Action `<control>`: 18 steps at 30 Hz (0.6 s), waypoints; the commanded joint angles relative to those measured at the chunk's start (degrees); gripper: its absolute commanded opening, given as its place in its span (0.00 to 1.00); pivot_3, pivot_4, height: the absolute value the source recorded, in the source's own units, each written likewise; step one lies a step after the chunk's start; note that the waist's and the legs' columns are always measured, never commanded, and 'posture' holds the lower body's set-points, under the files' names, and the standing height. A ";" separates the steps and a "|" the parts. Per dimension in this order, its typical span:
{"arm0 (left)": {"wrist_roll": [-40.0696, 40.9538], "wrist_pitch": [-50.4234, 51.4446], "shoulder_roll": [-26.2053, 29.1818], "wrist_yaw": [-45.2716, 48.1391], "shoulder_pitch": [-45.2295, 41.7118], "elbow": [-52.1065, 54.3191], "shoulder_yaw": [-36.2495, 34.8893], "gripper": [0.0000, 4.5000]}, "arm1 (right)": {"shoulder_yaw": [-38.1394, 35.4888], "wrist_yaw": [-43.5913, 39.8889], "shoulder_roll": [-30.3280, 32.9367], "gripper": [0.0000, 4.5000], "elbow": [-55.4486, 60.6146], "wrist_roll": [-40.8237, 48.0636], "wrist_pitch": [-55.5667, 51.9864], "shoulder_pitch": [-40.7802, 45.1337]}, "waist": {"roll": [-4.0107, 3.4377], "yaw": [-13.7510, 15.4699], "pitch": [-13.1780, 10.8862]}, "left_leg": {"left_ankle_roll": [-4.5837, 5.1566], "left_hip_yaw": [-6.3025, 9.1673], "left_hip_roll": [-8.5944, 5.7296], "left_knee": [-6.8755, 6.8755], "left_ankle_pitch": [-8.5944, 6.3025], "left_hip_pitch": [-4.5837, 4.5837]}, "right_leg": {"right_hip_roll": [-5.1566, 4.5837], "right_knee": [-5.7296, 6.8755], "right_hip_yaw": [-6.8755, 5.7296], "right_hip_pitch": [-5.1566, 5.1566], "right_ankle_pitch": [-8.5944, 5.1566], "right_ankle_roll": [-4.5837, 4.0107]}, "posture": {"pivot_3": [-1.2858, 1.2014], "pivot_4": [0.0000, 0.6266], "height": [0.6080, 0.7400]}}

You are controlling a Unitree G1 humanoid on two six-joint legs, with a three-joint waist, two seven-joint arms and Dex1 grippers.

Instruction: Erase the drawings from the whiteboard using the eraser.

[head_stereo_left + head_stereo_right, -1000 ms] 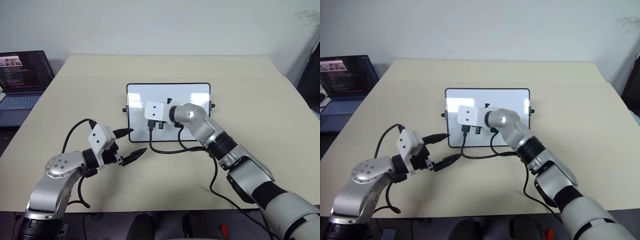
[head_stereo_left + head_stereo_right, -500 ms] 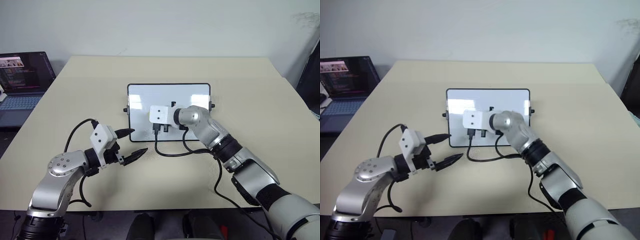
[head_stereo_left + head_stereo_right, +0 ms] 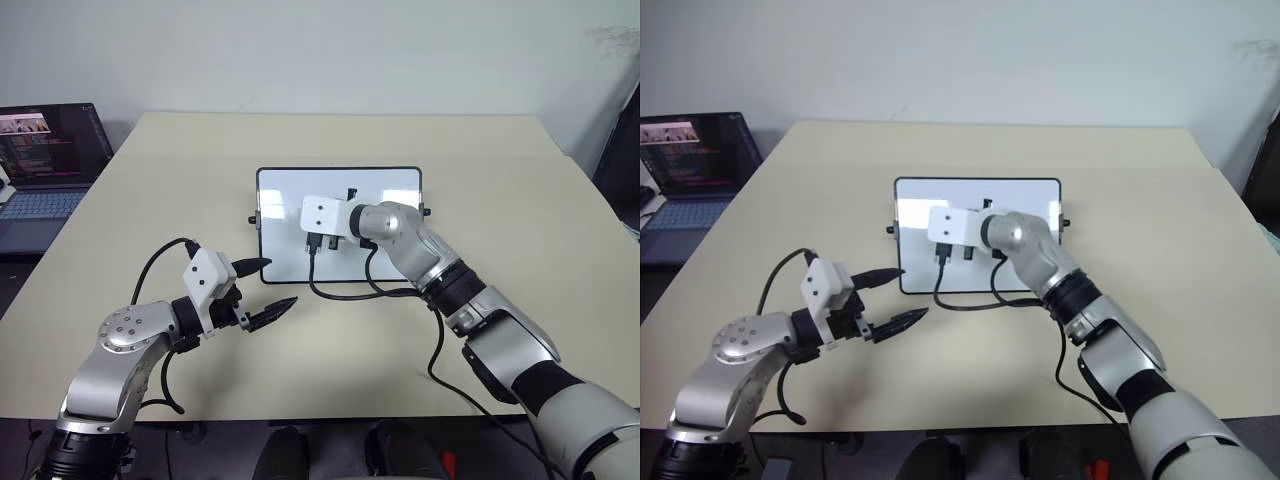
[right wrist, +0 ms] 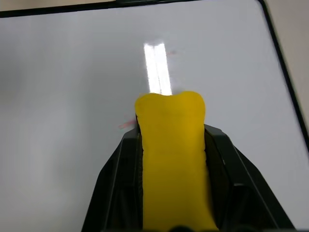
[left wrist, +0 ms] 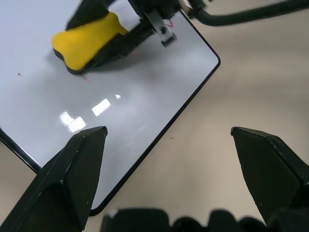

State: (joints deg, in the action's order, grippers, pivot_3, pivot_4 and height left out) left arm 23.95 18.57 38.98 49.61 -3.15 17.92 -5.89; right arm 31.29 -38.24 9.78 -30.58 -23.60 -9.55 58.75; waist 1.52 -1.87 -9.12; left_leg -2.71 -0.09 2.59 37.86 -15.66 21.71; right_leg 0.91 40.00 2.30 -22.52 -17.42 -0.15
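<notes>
Yellow foam, the eraser [image 4: 171, 159], sits squeezed between the two black fingers of the right gripper [image 4: 170, 145], which is clamped tight on it. Its free end sticks out past the fingertips and presses on the whiteboard [image 3: 385, 190], with the arm reaching in over the board's near edge. Faint red traces of the drawings [image 4: 126, 124] lie just beside the eraser's tip, on the board's white surface; another small red fleck [image 4: 172, 51] sits farther out ahead of the gripper, next to a bright glare stripe. In the left wrist view a few more red specks [image 5: 86, 79] show right under the eraser, and one tiny mark lies a little apart from it.

Off the board's near left corner, the left gripper [image 3: 258, 290] hovers above the table [image 3: 500, 180] with its fingers spread wide and nothing between them; its upper fingertip is close to that corner of the black frame. A black cable [image 3: 350, 292] loops in the air from the right gripper to its arm, over the board's near edge. Well away past the left gripper, a laptop [image 3: 40, 165] stands open.
</notes>
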 commanded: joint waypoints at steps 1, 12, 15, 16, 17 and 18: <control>0.38 -0.92 -0.04 0.34 -0.89 1.13 -0.36 1.00 | 1.77 -3.78 1.90 0.29 -0.47 -1.99 -3.00 -2.28 | 0.00 -0.01 0.00 | 0.00 0.01 0.00 0.00 0.00 -0.01 | 0.00 0.00 -0.01 0.01 0.00 0.00 | 0.52 0.24 1.00; 0.34 -1.00 -0.05 0.42 -1.05 1.05 -0.18 1.00 | -0.43 2.79 1.31 0.29 -3.25 -2.10 -1.82 1.13 | -0.06 0.04 -0.04 | 0.02 0.01 0.00 0.02 0.02 -0.21 | 0.01 0.00 -0.01 0.18 0.00 0.00 | 0.52 0.24 1.00; 0.38 -0.97 -0.06 0.36 -1.04 1.09 -0.14 1.00 | 0.98 -0.47 1.69 0.29 -2.05 -1.83 -2.63 -0.66 | -0.07 0.05 -0.05 | 0.02 -0.01 0.00 0.02 0.02 -0.20 | 0.01 -0.03 0.02 0.20 0.00 0.00 | 0.52 0.24 1.00; 0.37 -1.00 -0.05 0.36 -1.03 1.08 -0.12 1.00 | 1.38 -1.59 1.80 0.29 -1.40 -1.79 -2.94 -1.25 | -0.07 0.05 -0.04 | 0.02 -0.01 0.00 0.01 0.02 -0.20 | 0.00 -0.05 0.02 0.20 0.00 0.00 | 0.52 0.24 1.00; 0.36 -1.00 -0.04 0.34 -1.03 1.10 -0.09 1.00 | 1.58 -2.30 1.90 0.29 -0.92 -1.80 -3.18 -1.62 | -0.06 0.04 -0.04 | 0.02 -0.01 0.00 0.00 0.01 -0.20 | 0.00 -0.06 0.01 0.21 0.00 0.00 | 0.52 0.24 1.00; 0.38 -0.97 -0.02 0.33 -1.04 1.10 -0.09 1.00 | 1.92 -3.35 2.14 0.29 -0.35 -1.89 -3.38 -2.03 | -0.07 0.02 -0.05 | 0.02 -0.01 0.00 -0.02 0.01 -0.20 | 0.00 -0.07 0.02 0.21 0.00 0.00 | 0.52 0.24 1.00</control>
State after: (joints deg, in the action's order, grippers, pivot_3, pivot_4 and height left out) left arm 23.97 18.52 38.98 49.64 -3.33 17.86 -5.45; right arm 32.25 -39.26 10.47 -29.59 -24.17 -10.53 58.66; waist 1.45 -1.85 -9.16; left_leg -2.69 -0.09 2.59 37.84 -15.65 21.52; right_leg 0.91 39.93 2.32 -22.31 -17.42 -0.15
